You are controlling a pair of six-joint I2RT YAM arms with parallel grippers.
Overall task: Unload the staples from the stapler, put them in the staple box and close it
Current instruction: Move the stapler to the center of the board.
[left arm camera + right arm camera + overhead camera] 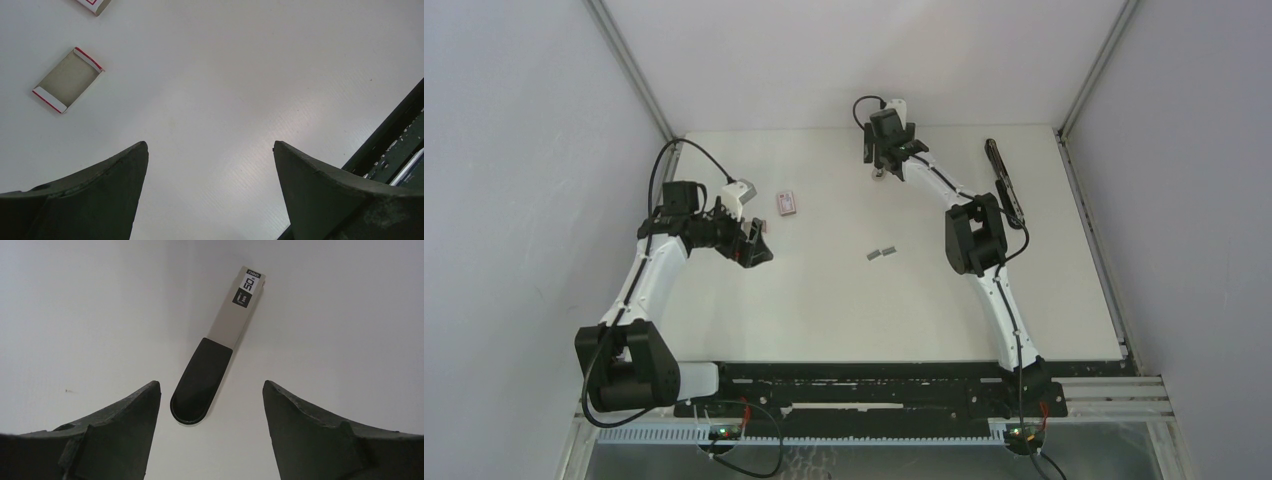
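Note:
The stapler (215, 360) lies on the white table in the right wrist view. It has a black rounded end and a beige body with a "50" label at its far end. My right gripper (211, 384) hangs over it, open, with the black end lying between the two fingertips and touching neither. In the top view that gripper (886, 168) is at the back middle of the table and covers the stapler. Two short grey strips of staples (881, 253) lie mid-table. My left gripper (210, 145) is open over bare table at the left (759, 245).
A small pink-and-white box (787, 203) lies beside the left gripper. Its open tray (68, 80) and another box piece (95, 4) show in the left wrist view. A long dark object (1004, 182) lies near the table's right edge. White walls enclose the table.

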